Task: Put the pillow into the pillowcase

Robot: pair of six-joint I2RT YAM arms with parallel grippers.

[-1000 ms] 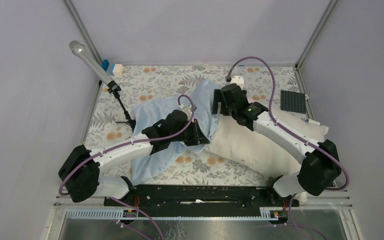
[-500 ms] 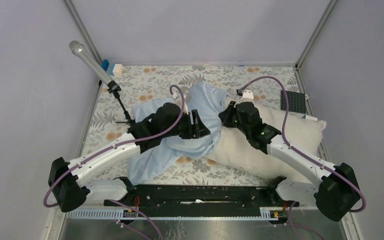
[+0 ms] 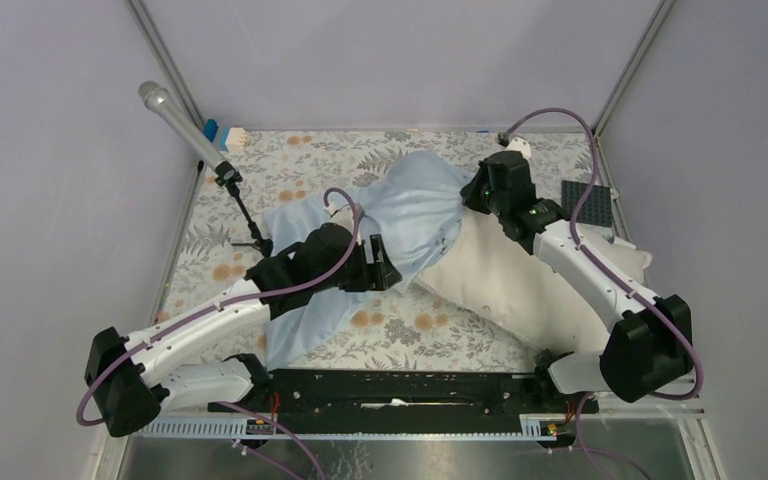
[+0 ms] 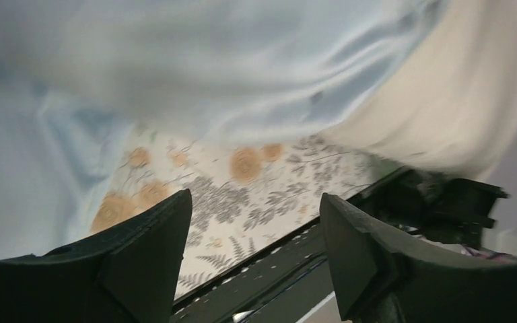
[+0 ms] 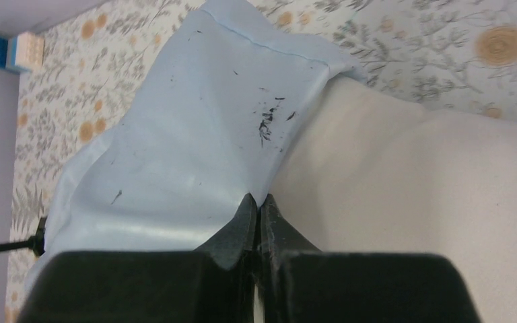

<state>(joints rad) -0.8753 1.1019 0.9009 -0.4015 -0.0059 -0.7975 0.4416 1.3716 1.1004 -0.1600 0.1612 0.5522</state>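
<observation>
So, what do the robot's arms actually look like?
The left arm and right arm have white links with chunky black joints, and a purple cable loops along each. The left end effector and right end effector are matte black, each with two wedge-shaped fingers.

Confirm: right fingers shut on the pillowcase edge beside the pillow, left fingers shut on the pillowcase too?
Wrong on the left. The left fingers stand open with nothing between them; only the floral cloth and the black rail at the table's edge show through the gap, per the left wrist view. The rest holds: right fingers shut on the pillowcase edge beside the pillow.
</observation>
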